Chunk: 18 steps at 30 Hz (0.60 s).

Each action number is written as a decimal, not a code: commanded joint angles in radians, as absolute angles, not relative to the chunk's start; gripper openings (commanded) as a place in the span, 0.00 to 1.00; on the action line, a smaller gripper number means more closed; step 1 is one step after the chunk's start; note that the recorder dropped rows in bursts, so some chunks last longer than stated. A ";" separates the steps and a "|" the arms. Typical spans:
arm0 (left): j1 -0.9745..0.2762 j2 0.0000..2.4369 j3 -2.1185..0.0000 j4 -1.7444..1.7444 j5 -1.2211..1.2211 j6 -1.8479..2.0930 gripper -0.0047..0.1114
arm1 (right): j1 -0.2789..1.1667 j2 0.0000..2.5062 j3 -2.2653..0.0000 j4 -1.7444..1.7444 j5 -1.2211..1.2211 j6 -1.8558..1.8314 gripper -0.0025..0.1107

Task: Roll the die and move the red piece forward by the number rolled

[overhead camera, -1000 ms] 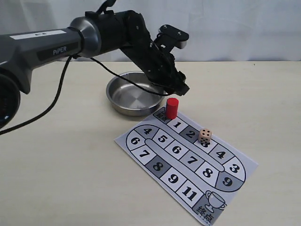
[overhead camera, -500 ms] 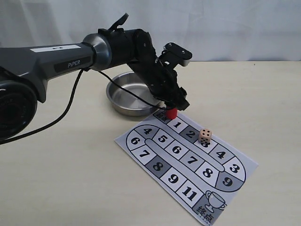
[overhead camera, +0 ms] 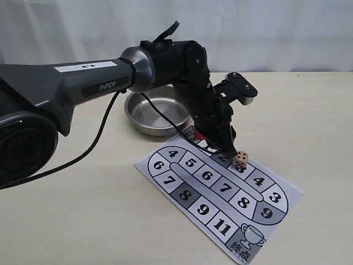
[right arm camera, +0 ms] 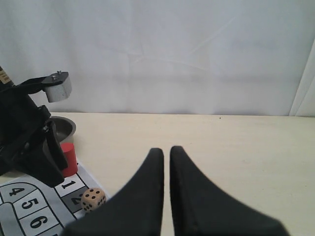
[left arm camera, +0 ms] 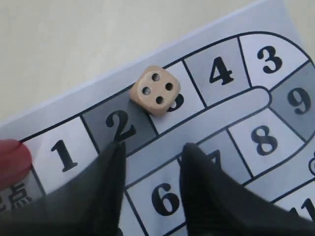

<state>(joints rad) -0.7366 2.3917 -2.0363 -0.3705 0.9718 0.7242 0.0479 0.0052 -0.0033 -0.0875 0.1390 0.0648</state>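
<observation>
The cream die (overhead camera: 240, 160) rests on square 3 of the paper board (overhead camera: 287, 194) with four pips up (left arm camera: 155, 90). My left gripper (overhead camera: 227, 151) hangs low over squares 2 and 6 just beside the die, open, with nothing between its fingers (left arm camera: 152, 147). The red piece (left arm camera: 12, 157) stands upright on the start square beside square 1, behind the gripper and apart from it (right arm camera: 66, 158). In the exterior view the left arm mostly hides it. My right gripper (right arm camera: 166, 150) is shut and empty, off to the side above bare table and looking across it to the back curtain.
A steel bowl (overhead camera: 149, 113) stands behind the board's start end, under the left arm. The arm's black cable (overhead camera: 102, 138) hangs to the left. The board's winding track (left arm camera: 206, 123) runs on to a trophy square (overhead camera: 248, 237).
My left gripper has moved from above the red piece, right and forward along the board, to beside the die. The red piece and the die stay where they were.
</observation>
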 commanded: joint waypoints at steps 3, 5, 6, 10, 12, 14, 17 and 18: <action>-0.744 2.416 -2.041 -0.327 0.978 0.733 0.14 | 0.045 0.000 0.000 -0.087 0.136 0.065 0.06; -0.744 2.426 -2.041 -0.330 0.973 0.733 0.06 | 0.045 0.000 0.000 -0.087 0.136 0.065 0.06; -0.744 2.429 -2.039 -0.330 0.961 0.733 0.04 | 0.045 0.000 0.000 -0.087 0.136 0.065 0.06; -0.744 2.443 -2.039 -0.343 0.935 0.733 0.04 | 0.045 0.000 0.000 -0.087 0.136 0.065 0.06; -0.744 2.447 -2.039 -0.364 0.935 0.733 0.04 | 0.045 0.000 0.000 -0.087 0.136 0.065 0.06; -0.744 2.458 -2.039 -0.364 0.935 0.733 0.04 | 0.045 0.000 0.000 -0.087 0.136 0.065 0.06; -0.744 2.472 -2.037 -0.364 0.934 0.733 0.04 | 0.045 0.000 0.000 -0.087 0.136 0.065 0.06; -0.744 2.472 -2.037 -0.369 0.935 0.733 0.04 | 0.045 0.000 0.000 -0.087 0.136 0.065 0.06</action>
